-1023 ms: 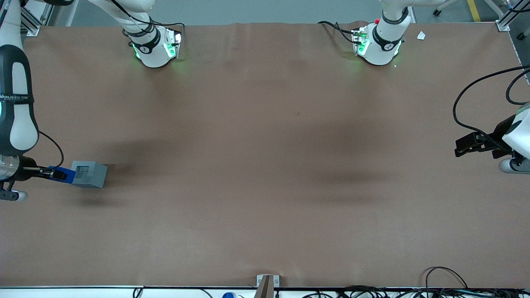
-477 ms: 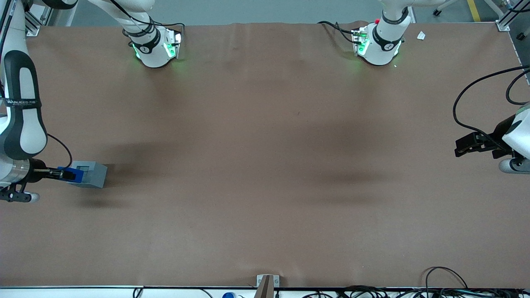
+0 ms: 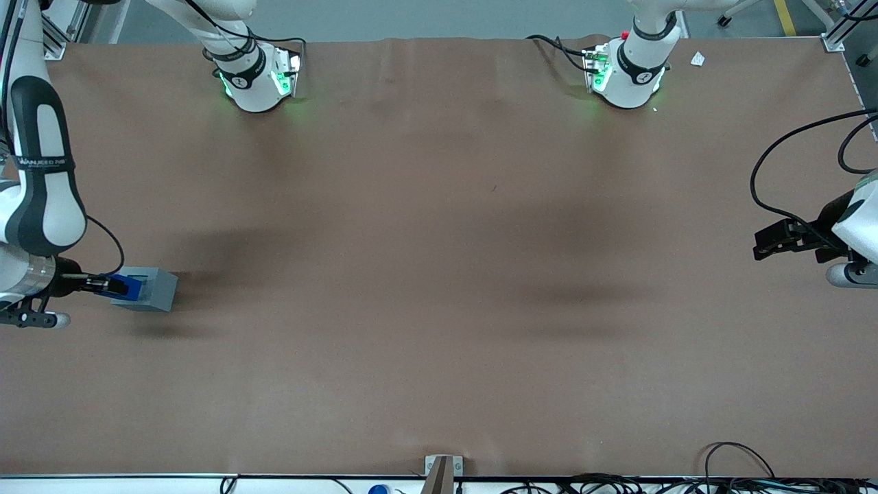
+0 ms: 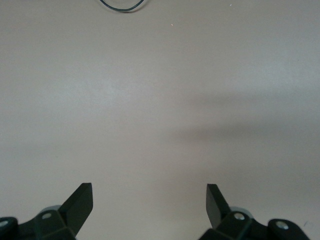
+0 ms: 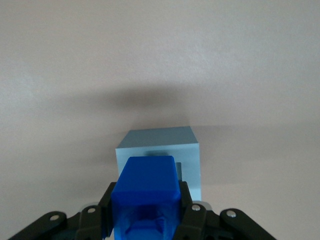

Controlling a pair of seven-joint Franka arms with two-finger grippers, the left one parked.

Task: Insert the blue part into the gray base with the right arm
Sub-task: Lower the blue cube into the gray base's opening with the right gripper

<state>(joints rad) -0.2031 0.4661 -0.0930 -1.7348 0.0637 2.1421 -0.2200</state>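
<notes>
Clamped on the blue part (image 3: 129,285), the right arm's gripper (image 3: 110,284) sits low at the working arm's end of the table (image 3: 439,274), its black fingers (image 5: 192,212) pressed against both sides of the block. In the right wrist view the gripper (image 5: 146,215) carries the blue part (image 5: 146,187) directly over the gray base (image 5: 159,145), so the blue block covers much of the base's top face; only a strip of the socket's edge shows past it. Whether the part already touches the base cannot be told.

From the front, the gray base (image 3: 151,289) rests on the brown table cover, and the blue part overlaps its upper face on the side toward the gripper. The right arm (image 3: 38,178) rises from the gripper along the table's edge, with a thin black cable (image 3: 110,240) looping from its wrist.

Around the base the brown surface holds only soft shadows; one dark patch lies just beside the base toward the middle of the table. Two white arm pedestals (image 3: 257,79) with green lights stand well apart from the blocks, farther from the front camera. A small metal bracket (image 3: 442,470) sits at the table's near edge, and loose black cables (image 3: 741,473) lie along that edge toward the parked arm's end.
</notes>
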